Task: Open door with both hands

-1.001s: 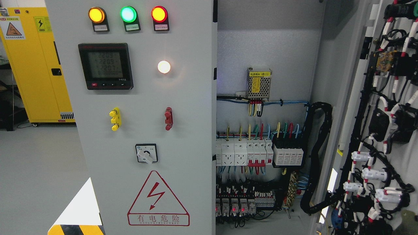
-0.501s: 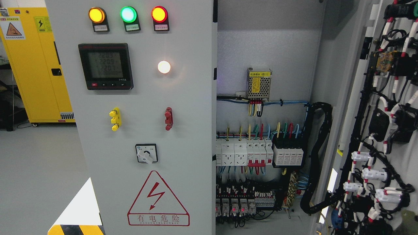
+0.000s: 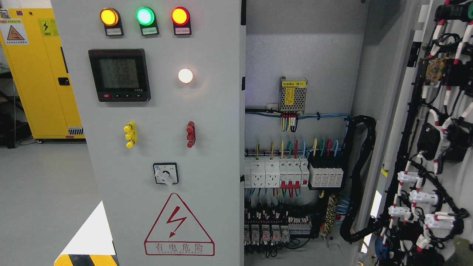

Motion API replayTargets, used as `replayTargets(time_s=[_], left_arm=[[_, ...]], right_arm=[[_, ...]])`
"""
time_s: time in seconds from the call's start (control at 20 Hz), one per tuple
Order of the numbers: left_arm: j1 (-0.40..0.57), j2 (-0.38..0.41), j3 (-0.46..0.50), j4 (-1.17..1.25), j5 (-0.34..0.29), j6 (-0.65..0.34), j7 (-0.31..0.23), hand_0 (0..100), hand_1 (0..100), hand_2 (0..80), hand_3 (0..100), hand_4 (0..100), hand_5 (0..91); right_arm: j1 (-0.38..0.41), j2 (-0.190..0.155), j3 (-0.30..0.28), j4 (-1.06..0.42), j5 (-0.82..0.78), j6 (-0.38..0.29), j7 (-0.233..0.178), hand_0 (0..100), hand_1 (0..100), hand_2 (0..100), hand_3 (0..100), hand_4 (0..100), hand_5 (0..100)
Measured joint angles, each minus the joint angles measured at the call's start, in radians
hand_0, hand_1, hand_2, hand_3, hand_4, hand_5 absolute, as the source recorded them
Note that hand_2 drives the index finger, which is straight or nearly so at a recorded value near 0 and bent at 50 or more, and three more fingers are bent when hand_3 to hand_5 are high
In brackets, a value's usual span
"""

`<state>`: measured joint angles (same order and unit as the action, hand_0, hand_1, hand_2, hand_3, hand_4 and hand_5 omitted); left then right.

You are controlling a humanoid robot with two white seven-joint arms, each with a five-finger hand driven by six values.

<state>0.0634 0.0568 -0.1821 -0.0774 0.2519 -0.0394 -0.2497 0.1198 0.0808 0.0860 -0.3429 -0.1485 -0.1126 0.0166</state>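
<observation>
A grey electrical cabinet fills the head view. Its left door [image 3: 214,122] is closed and carries four lit lamps, a digital meter [image 3: 119,75], a yellow handle [image 3: 130,135], a red handle [image 3: 190,134], a rotary switch [image 3: 165,173] and a red warning triangle. The right door [image 3: 436,140] is swung wide open at the right edge, its inner side covered with black wiring and white connectors. Between them the cabinet interior [image 3: 299,122] shows breakers and coloured wires. Neither hand nor arm is in the picture.
A yellow cabinet [image 3: 40,74] stands at the far left on the grey floor [image 3: 44,192]. A yellow-black striped floor marking [image 3: 87,259] lies at the bottom left. A black cable bundle [image 3: 360,177] loops from the interior to the open door.
Only the digits on the meter have changed. Doors and view are as before.
</observation>
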Motion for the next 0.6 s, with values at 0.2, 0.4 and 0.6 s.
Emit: replayTargets(time_s=[0.2,0.4,0.6], left_arm=[[-0.002,-0.001,-0.001,0.005,0.0,0.0,0.018,12,56,0.0,0,0,0.0],[-0.006,-0.002,-0.002,0.007,0.0,-0.015,0.025,12,56,0.0,0,0,0.0],[-0.011,-0.002,-0.002,0.009,0.0,-0.032,0.027,12,56,0.0,0,0,0.0]], right_arm=[[0.088,-0.009,0.002,-0.281,-0.002,-0.06,-0.002,0,50,4,0,0,0],[0.167,-0.015,0.02,-0.586,-0.003,-0.067,-0.003,0,50,4,0,0,0],[0.226,-0.02,0.068,-0.872,-0.003,-0.027,-0.004,0,50,4,0,0,0]])
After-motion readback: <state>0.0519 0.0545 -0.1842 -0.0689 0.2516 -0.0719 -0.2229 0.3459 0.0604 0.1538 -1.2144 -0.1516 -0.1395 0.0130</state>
